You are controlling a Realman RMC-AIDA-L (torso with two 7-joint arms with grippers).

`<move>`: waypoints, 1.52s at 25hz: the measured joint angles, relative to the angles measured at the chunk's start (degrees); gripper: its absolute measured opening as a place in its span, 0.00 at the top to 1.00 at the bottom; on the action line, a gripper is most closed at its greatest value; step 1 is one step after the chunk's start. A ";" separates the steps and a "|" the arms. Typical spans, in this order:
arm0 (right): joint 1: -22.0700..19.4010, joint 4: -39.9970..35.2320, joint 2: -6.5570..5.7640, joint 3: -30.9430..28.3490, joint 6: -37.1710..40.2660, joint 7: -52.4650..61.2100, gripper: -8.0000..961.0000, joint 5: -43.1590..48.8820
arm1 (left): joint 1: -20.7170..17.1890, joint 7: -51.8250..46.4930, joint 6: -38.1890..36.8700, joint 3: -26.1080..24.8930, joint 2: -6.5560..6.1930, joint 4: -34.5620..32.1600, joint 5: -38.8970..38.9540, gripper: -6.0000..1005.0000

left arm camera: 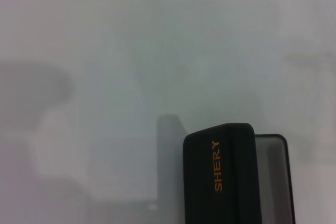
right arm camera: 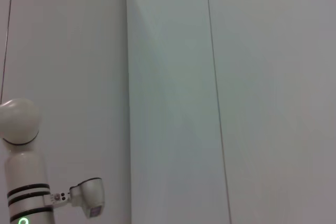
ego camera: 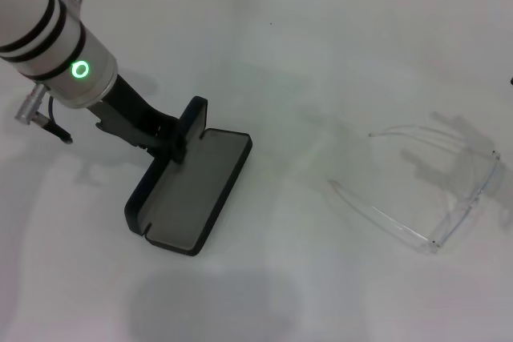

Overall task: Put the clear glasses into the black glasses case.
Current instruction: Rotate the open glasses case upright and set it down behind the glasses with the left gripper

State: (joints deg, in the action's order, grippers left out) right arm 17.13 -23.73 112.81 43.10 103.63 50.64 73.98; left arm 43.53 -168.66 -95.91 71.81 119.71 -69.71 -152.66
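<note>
We see the black glasses case [ego camera: 192, 198] lying open on the white worktop [ego camera: 321, 62], toward its left side, grey lining up and lid raised. Our left gripper [ego camera: 172, 143] is at the lid's edge and appears clamped on it, though the fingers are partly hidden. The clear glasses [ego camera: 437, 190] rest well apart near the right edge, arms unfolded. Our right gripper is out of sight.
</note>
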 joint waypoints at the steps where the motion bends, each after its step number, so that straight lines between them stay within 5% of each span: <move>1: -0.05 0.00 0.06 -0.27 0.00 -0.28 0.09 -0.01 | 0.03 0.46 -0.02 0.00 0.00 -0.07 0.28 0.69; 16: -0.96 3.97 0.36 -6.59 4.19 -3.30 0.09 -1.56 | 1.87 13.04 -0.81 -0.43 -0.39 -0.74 5.72 0.78; 22: -1.31 5.80 0.31 -12.37 5.43 -3.34 0.09 -1.65 | 2.05 21.79 -2.17 0.58 -0.23 -5.73 6.84 0.78; 30: -3.05 9.01 0.22 -21.50 9.34 -2.88 0.09 -1.65 | 1.52 38.54 -1.77 13.45 -0.07 -9.91 7.61 0.77; 38: -4.81 11.50 0.21 -25.26 13.42 -1.63 0.09 -2.32 | 1.03 47.91 2.66 18.87 0.05 -9.42 7.75 0.77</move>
State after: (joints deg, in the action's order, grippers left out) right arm 12.32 -12.22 113.02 17.84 117.05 49.01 71.66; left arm 44.56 -120.75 -93.25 90.68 119.75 -79.13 -144.91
